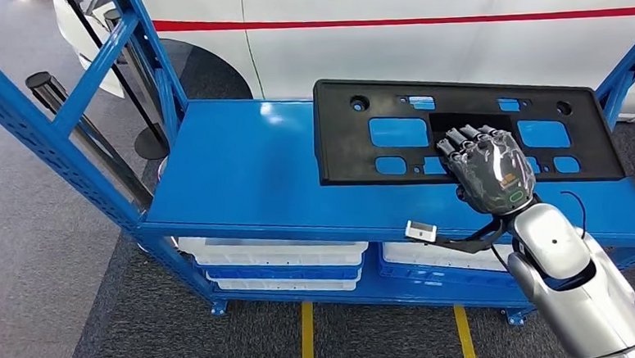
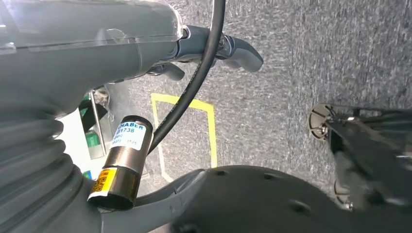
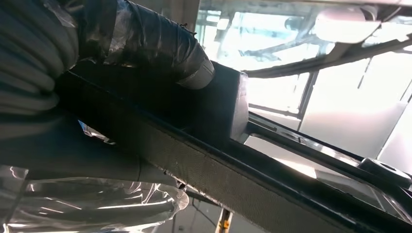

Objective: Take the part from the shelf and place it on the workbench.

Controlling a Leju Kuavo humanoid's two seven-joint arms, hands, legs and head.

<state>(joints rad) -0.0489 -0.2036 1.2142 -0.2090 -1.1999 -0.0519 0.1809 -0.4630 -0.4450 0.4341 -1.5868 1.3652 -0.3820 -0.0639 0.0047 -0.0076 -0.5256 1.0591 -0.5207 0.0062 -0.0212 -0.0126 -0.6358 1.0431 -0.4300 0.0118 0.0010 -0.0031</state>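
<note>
The part (image 1: 466, 101) is a flat black plastic panel with several cutouts, held above the blue shelf top (image 1: 240, 167) towards its right end. My right hand (image 1: 490, 170) grips the panel's near edge, fingers laid over its top beside a cutout. In the right wrist view the thick thumb (image 3: 160, 43) presses against the panel (image 3: 214, 160), whose edge runs across the picture. My left hand (image 2: 218, 48) hangs at my side above the grey carpet and holds nothing.
Blue frame posts (image 1: 41, 128) rise at the shelf's left and right ends. White bins (image 1: 277, 255) sit on the lower level. A white car (image 1: 372, 28) stands close behind the shelf. A black stanchion (image 1: 90, 129) leans at the left. Yellow lines (image 1: 306, 335) mark the floor.
</note>
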